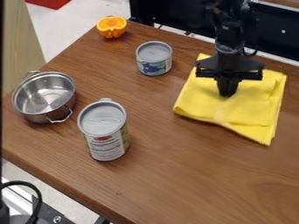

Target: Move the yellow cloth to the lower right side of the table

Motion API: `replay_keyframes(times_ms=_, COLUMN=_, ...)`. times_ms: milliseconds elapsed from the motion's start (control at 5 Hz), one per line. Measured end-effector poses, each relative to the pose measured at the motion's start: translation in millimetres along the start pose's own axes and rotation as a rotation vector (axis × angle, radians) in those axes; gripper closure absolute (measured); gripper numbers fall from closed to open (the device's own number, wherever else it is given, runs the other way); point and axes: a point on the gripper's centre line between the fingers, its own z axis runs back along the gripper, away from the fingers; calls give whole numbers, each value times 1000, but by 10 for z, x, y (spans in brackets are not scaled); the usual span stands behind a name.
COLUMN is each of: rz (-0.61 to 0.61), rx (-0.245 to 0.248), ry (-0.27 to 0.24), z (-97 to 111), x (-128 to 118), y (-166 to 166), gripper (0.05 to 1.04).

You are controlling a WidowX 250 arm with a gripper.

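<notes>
Yellow cloth (260,116): spread at 3 o'clock on the tabletop (192,175), roughly four-sided and creased in layers, with one corner pointing to 5 o'clock.
Gripper (228,94): above the cloth, pointing down on the black arm (229,35), which enters from 1 o'clock.
Fingers (227,87): narrow, drawn together into one dark wedge (no gap that I can make out); their tips meet the cloth in the view, though I cannot tell whether they pinch a fold or merely sit at its surface.
Tabletop: brown wood with visible grain, set at a slant, its near-left edge running from 9 o'clock down toward 6.
Small can (154,59): upright at 12 o'clock, grey on top, with a blue shape on its pale wrapper.
Orange half (111,27): at 11 o'clock near the far-left edge (real or toy, I can't say).
Metal pot (45,97): between 9 and 10 o'clock, shiny, upright, its two handles at its own 11 and 5.
Tall can (106,131): upright at 8 o'clock, grey-lidded, near the pot but apart from it.
Room: a pale wooden panel (23,43) at 10 o'clock, something red (48,3) at 11 beyond it, and a black cable (35,192) curving at 7.
</notes>
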Motion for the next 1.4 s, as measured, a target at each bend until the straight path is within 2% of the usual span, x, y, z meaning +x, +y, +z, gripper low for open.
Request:
replay_keyframes(times_ms=400, rz=-74, rx=-39, ry=44, z=32, x=-315, y=-172, gripper=1030)
replay_keyframes(times_ms=600, rz=-111, rx=-69, ry=30, z=39, x=-462, y=-331, gripper=1030)
replay_keyframes(times_ms=800, rz=-172, rx=-61, ry=11, z=33, x=-580, y=-480, gripper=1030)
replay_keyframes(times_ms=1000, rz=-206, rx=-61, ry=14, z=31, x=-686, y=-592, gripper=1030)
replay_keyframes(times_ms=1400, rz=-237, rx=-75, ry=47, z=85, x=-926, y=-602, gripper=1030)
